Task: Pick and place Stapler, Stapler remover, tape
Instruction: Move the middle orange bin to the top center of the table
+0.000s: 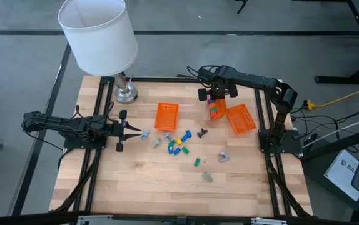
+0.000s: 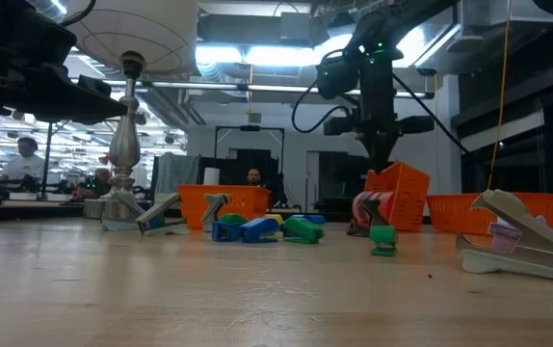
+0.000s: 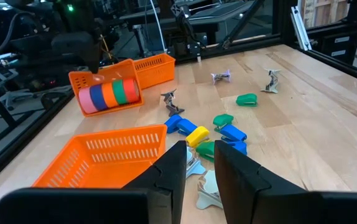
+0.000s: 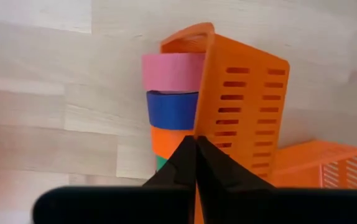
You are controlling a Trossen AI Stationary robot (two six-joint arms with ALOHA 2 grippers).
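Right gripper (image 1: 216,94) points straight down over the tipped basket (image 4: 244,106) — fingers pressed together. Tape (image 3: 109,94) rolls lie stacked sideways inside it — axis level.

Left gripper (image 1: 132,132), slightly apart, holds nothing.

Both arms are dark, near-black, built of jointed segments. The left arm (image 1: 60,124) carries black cabling along its links. The right arm (image 1: 254,81) shows a small green indicator light (image 2: 381,46) on its upper housing, with looped black cables (image 2: 305,101) beside it. Fingers (image 3: 234,171) are matte black, wedge-shaped, tapering to tips.
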